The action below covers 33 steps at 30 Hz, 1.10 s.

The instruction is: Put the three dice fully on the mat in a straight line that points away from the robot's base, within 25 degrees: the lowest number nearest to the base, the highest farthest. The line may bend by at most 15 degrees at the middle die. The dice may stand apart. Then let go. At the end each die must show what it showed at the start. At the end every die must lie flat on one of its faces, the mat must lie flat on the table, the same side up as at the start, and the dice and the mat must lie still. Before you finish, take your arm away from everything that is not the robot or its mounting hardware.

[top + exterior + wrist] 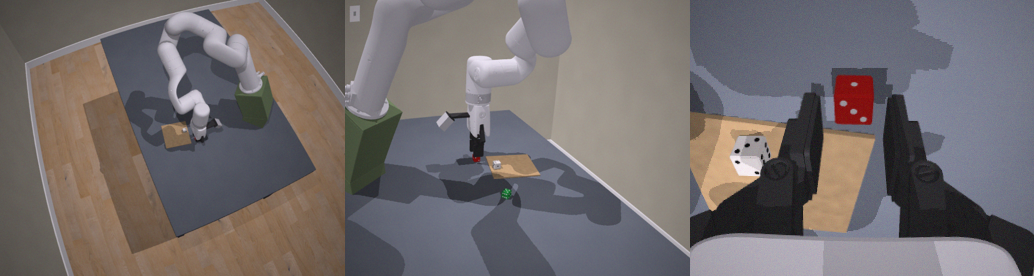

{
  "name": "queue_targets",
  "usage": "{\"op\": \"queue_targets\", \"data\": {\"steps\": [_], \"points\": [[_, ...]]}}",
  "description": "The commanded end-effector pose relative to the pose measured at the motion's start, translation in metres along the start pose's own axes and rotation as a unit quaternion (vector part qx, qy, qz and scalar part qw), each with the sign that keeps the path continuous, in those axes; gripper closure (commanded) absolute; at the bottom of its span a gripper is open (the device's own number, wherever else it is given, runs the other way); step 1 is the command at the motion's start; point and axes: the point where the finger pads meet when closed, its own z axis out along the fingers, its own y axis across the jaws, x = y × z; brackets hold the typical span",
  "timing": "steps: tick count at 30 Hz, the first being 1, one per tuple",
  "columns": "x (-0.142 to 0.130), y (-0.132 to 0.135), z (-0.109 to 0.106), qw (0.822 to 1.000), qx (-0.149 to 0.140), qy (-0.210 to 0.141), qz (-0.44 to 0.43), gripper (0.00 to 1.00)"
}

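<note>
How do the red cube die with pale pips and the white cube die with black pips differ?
The red die has light pips on red; the white die has black on white. The red one sits off the tan mat, beneath the fingertips; the white one rests on it, off to one side of the fingers. Both are cubes.

Top view, red die [195,139]: mostly hidden from me by the gripper [199,139].
Top view, white die [184,130]: too small for me to read.
Wrist view, mat [835,185]: left part cut off.
</note>
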Motion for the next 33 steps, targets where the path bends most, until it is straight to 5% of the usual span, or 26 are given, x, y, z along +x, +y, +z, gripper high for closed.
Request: {"op": "queue_targets", "data": {"steps": [1,33], "points": [[-0.001,0.001,0.003,1.0,-0.001,-0.001,0.0,0.64],[-0.001,0.001,0.021,1.0,-0.001,-0.001,-0.001,0.64]]}}
